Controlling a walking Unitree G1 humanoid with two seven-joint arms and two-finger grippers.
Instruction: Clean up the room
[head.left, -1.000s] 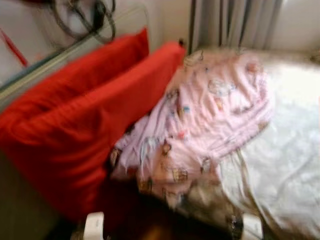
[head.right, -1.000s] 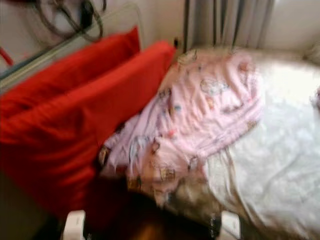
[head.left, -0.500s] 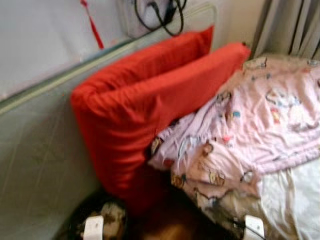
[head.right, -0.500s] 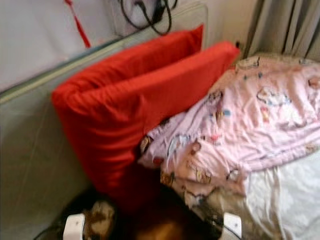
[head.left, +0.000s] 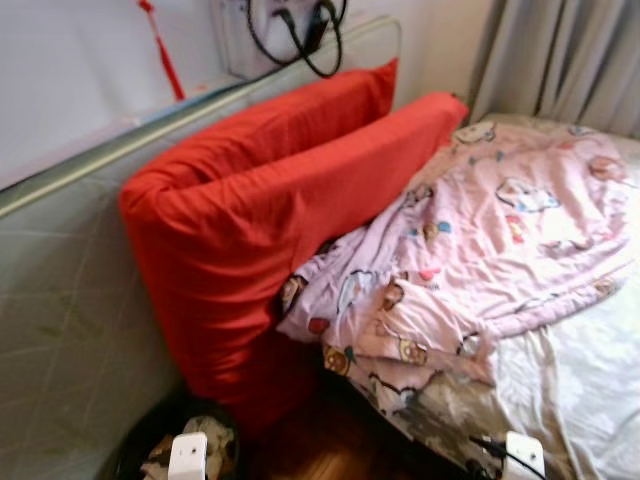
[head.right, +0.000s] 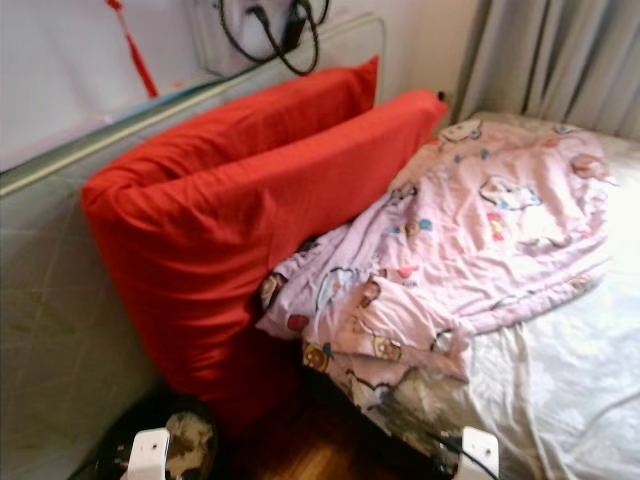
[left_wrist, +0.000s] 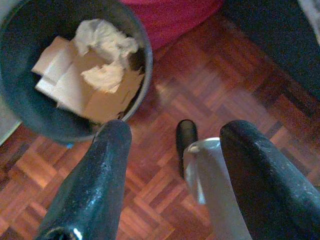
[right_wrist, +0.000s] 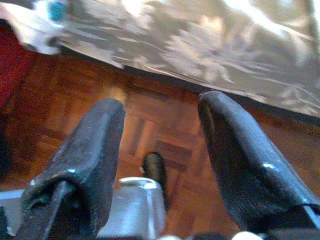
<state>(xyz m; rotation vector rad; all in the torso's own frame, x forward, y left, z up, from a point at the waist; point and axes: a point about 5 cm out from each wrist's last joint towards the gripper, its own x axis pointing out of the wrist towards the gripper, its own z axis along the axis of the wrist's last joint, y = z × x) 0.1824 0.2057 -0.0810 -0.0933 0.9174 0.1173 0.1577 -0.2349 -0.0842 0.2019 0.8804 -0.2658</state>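
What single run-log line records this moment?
scene: folded red cushion against upright mattress | pink quilt rumpled on bed | bin holds paper | left gripper open | right gripper open

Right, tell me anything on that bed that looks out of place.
The pink cartoon-print quilt lies crumpled in a heap, one corner hanging over the bed's edge toward the wooden floor. The one folded red cushion stands on edge against the upright mattress rather than lying flat.

no readable text, labels or signs
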